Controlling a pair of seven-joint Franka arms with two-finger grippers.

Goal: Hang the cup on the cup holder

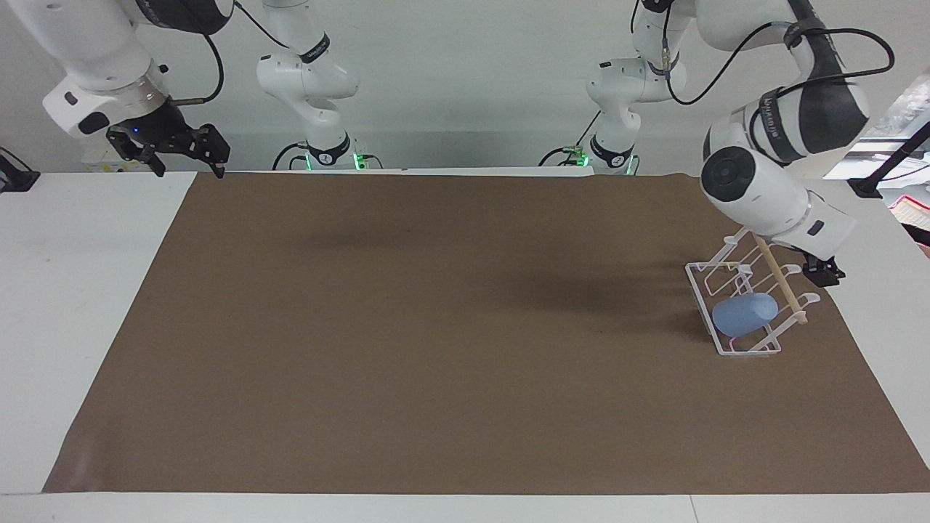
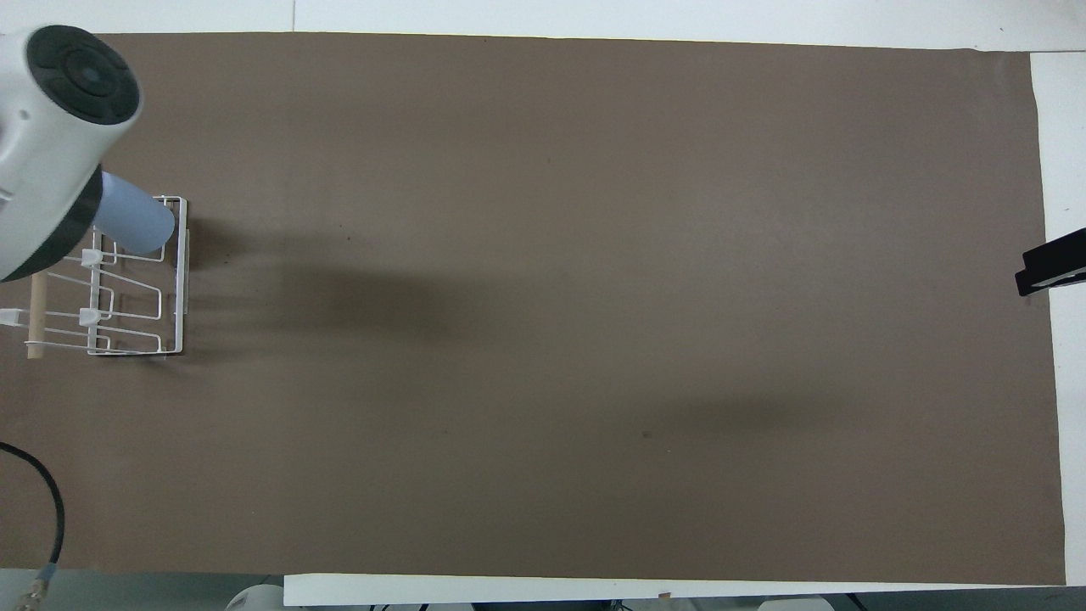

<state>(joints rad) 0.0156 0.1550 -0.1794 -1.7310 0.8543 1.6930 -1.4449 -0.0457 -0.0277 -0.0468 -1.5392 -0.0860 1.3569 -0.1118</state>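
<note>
The light blue cup [image 1: 745,314] sits tilted on a slanted prong of the white wire cup holder [image 1: 732,349], at the holder's end farthest from the robots. It rests just below the wooden dowel [image 1: 781,282]. It also shows in the overhead view [image 2: 136,225] on the holder [image 2: 179,280]. My left gripper [image 1: 825,274] is raised beside the dowel, apart from the cup and mostly hidden by its own wrist. My right gripper [image 1: 185,152] is open and empty, held high at the right arm's end of the table, where that arm waits.
A brown mat [image 1: 436,327] covers most of the white table [image 1: 73,290]. The holder stands on the mat near its edge at the left arm's end. The right gripper's tip [image 2: 1052,271] shows at the overhead view's edge.
</note>
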